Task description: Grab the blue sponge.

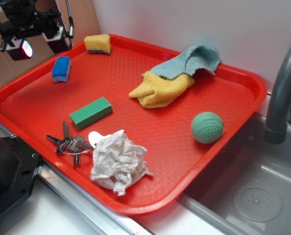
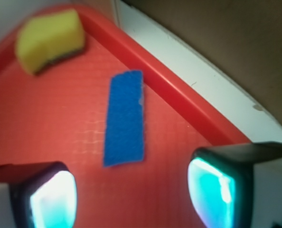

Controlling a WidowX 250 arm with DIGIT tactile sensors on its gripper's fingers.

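Crumpled white tissue paper [image 1: 117, 162] is seen closest to the exterior camera, at the tray's six o'clock edge, with a bunch of metal keys [image 1: 70, 143] just beside it toward nine o'clock. Both rest on the red plastic tray [image 1: 160, 147]. A green rectangular block [image 1: 90, 112] is placed near the tray's middle, and a green dimpled ball [image 1: 207, 128] lies toward four o'clock. A yellow cloth [image 1: 160, 89] and a teal-blue cloth [image 1: 192, 61] are heaped together near one o'clock.

The small, rectangular, bright blue sponge [image 1: 61, 68] is found at about ten o'clock on the tray, close to the raised rim, with the yellow sponge with a dark layer [image 1: 97, 43] well apart from it toward eleven o'clock.

The black gripper [image 2: 131, 194] is held above the blue sponge, off the tray surface, and its jaws are spread wide with nothing between them. In the wrist view the blue sponge [image 2: 125, 118] is seen ahead of the two finger pads [image 2: 53, 199], not yet between them.

For a clean grasp, the gripper should probably be advanced until the sponge is centred between the pads, then lowered straight down. The narrow width should be spanned, and the nearby rim should be cleared by the outer finger.
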